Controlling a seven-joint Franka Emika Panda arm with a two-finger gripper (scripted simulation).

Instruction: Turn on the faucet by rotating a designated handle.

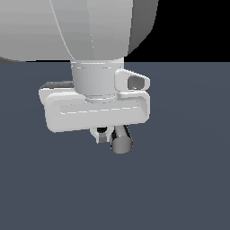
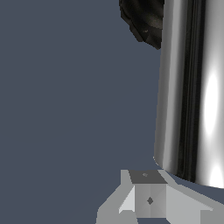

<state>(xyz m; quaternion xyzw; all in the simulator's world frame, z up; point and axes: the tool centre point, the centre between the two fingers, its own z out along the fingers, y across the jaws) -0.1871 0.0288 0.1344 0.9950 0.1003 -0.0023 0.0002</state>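
The faucet's chrome handle (image 2: 188, 92) fills one side of the wrist view as a shiny cylinder, with the black ridged base (image 2: 146, 19) beyond it. In the exterior view only the handle's flat grey end (image 1: 121, 143) shows, sticking out under my white gripper hand (image 1: 96, 110). The base and stem are hidden there by the arm. One grey finger (image 1: 102, 134) hangs right beside the handle's end, on the exterior view's left of it. It also shows in the wrist view (image 2: 148, 197), close to the handle's end. The second finger is not clearly seen.
The arm's large white link (image 1: 81, 27) covers the upper part of the exterior view. The faucet stands on a flat dark blue-grey floor (image 1: 179, 179) that runs to a black background.
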